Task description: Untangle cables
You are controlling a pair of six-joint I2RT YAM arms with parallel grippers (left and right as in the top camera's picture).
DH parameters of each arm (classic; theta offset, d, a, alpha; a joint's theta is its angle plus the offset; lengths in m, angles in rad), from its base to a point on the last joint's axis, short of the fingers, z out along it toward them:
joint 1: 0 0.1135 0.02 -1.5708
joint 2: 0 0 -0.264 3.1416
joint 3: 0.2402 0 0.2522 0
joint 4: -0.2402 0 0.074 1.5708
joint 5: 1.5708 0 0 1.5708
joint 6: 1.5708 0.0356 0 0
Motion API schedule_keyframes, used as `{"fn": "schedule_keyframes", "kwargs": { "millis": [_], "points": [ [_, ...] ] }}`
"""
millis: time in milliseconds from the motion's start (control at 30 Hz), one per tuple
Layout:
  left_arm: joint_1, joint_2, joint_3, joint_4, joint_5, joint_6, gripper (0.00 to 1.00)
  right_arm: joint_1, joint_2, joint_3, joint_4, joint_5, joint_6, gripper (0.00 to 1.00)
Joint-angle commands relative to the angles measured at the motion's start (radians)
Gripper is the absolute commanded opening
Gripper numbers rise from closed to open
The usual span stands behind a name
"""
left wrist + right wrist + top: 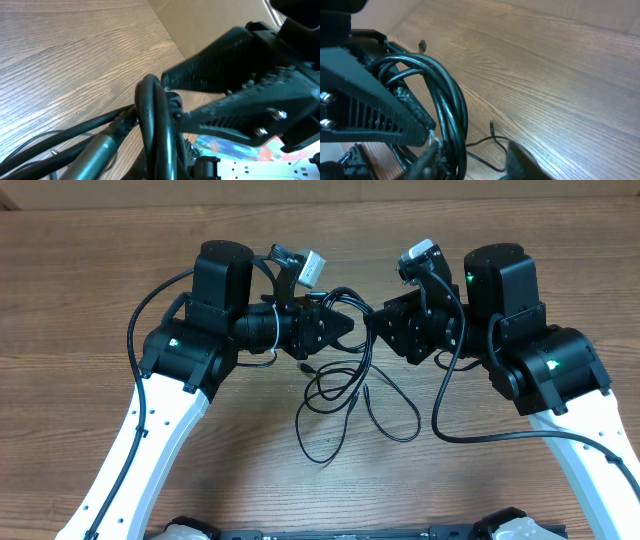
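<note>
Our left gripper (345,325) is clamped tight on the cables (338,385), whose loops hang from it onto the worktop (100,260); just right of it, the right gripper (378,328) brackets the same bunch, jaws partly apart, and we cannot tell whether it grips.

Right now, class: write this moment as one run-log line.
task: untangle cables | left end effector: shut on cables | right end effector: partly open around cables | slack: lying on table

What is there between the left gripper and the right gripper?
Only the cables bridge the gap from the left gripper to the right gripper, above the table; the overhead view shows it.
</note>
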Motion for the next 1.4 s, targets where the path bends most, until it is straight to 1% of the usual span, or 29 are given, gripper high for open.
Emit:
{"fn": "schedule_keyframes", "kwargs": {
  "millis": [0,33,67,267,367,500,600,767,867,900,1000,1033,1067,1133,1167,1233,1267,1300,1367],
  "points": [
    [-0.002,0.001,0.014,0.016,0.051,-0.03,0.04,-0.001,-0.003,0.006,0.006,0.0,-0.007,0.21],
    [-0.002,0.001,0.014,0.016,0.05,-0.034,0.04,-0.001,-0.003,0.006,0.007,-0.009,-0.007,0.16],
    [-0.002,0.001,0.014,0.017,0.05,-0.036,0.04,-0.001,-0.003,0.006,0.007,-0.026,-0.007,0.04],
    [-0.002,0.001,0.014,0.019,0.044,-0.036,0.04,-0.001,-0.003,0.006,0.003,-0.077,-0.007,0.04],
    [-0.002,0.001,0.014,0.019,0.039,-0.036,0.04,-0.001,-0.003,0.006,-0.002,-0.055,-0.006,0.04],
    [-0.001,0.001,0.014,0.02,0.065,-0.036,0.04,-0.001,-0.003,0.006,-0.018,0.084,0.038,0.04],
    [-0.001,0.001,0.014,0.032,0.088,-0.035,0.04,-0.001,-0.003,0.005,-0.035,0.23,0.11,0.04],
    [0.0,0.001,0.014,0.035,0.088,-0.035,0.04,-0.002,-0.003,0.006,-0.071,0.516,0.294,0.04],
    [0.0,0.001,0.014,0.035,0.087,-0.026,0.04,-0.005,-0.003,0.006,-0.106,0.636,0.378,0.04],
    [0.0,0.001,0.014,0.035,0.085,-0.02,0.04,-0.007,-0.004,0.006,-0.109,0.613,0.369,0.04],
    [0.0,0.001,0.014,0.035,0.058,-0.02,0.04,-0.007,-0.006,0.006,-0.103,0.436,0.212,0.04],
    [0.0,0.001,0.014,0.034,0.048,-0.018,0.04,-0.007,-0.006,0.006,-0.102,0.284,0.099,0.09],
    [0.0,0.001,0.014,0.034,0.05,0.008,0.04,-0.007,-0.006,0.006,-0.101,0.218,0.06,0.18],
    [0.0,0.001,0.014,0.024,0.052,0.066,0.04,-0.007,-0.006,0.006,-0.091,0.143,0.045,0.38],
    [0.0,0.001,0.014,0.009,0.053,0.119,0.04,-0.007,-0.006,0.006,-0.082,0.106,0.045,0.47],
    [0.0,0.001,0.014,-0.029,0.045,0.235,0.04,-0.007,-0.006,0.006,-0.063,0.049,0.034,0.53],
    [0.005,0.001,0.014,-0.066,0.017,0.29,0.04,-0.007,-0.006,0.006,-0.055,0.016,0.023,0.61],
    [0.011,0.001,0.014,-0.08,-0.01,0.291,0.04,-0.007,-0.006,0.006,-0.051,0.001,0.022,0.64],
    [0.025,0.001,0.014,-0.094,-0.011,0.29,0.04,-0.007,-0.006,0.006,-0.05,-0.023,0.019,0.66]
  ]
}}
